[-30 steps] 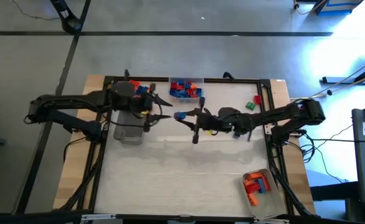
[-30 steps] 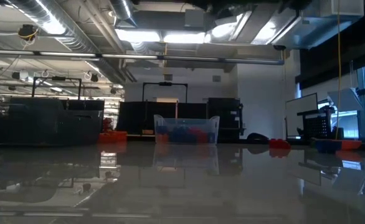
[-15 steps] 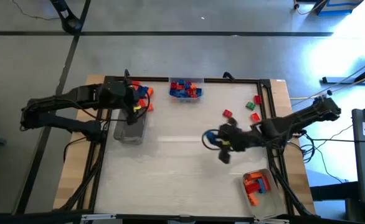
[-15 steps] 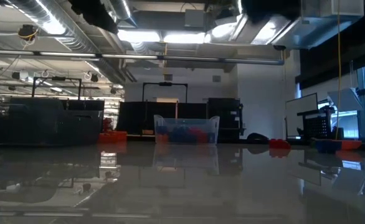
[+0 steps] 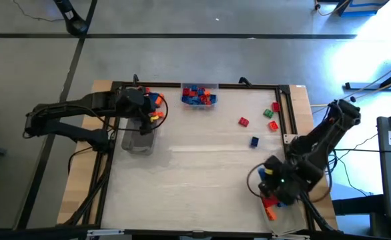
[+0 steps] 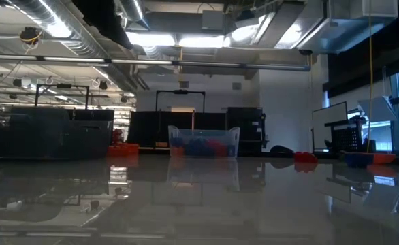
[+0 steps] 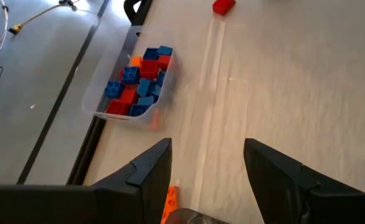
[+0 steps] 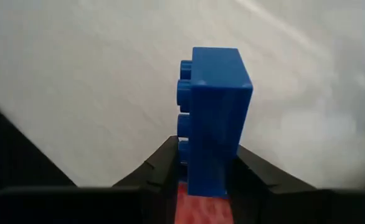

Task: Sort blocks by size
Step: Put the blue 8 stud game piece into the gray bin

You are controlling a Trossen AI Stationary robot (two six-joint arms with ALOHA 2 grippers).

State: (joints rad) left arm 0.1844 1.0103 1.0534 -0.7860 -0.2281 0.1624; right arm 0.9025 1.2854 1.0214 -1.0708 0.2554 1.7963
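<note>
Grey concrete floor (image 5: pixel 202 60) surrounds the table. Beyond the table: exposed ceiling ducts (image 6: pixel 63 27), fluorescent ceiling lights (image 6: pixel 186 39), dark cabinets (image 6: pixel 50 133), bright windows (image 6: pixel 397 102) at right.

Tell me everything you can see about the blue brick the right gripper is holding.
The blue brick is a glossy plastic studded piece, longer than wide, with a row of round studs along one side. It stands on end between the right gripper fingers, which pinch its lower part from both sides. Something red shows just beneath it. From above, the gripper sits over the clear tray of orange and red bricks at the table's near right corner, so the brick itself is barely visible there.
</note>
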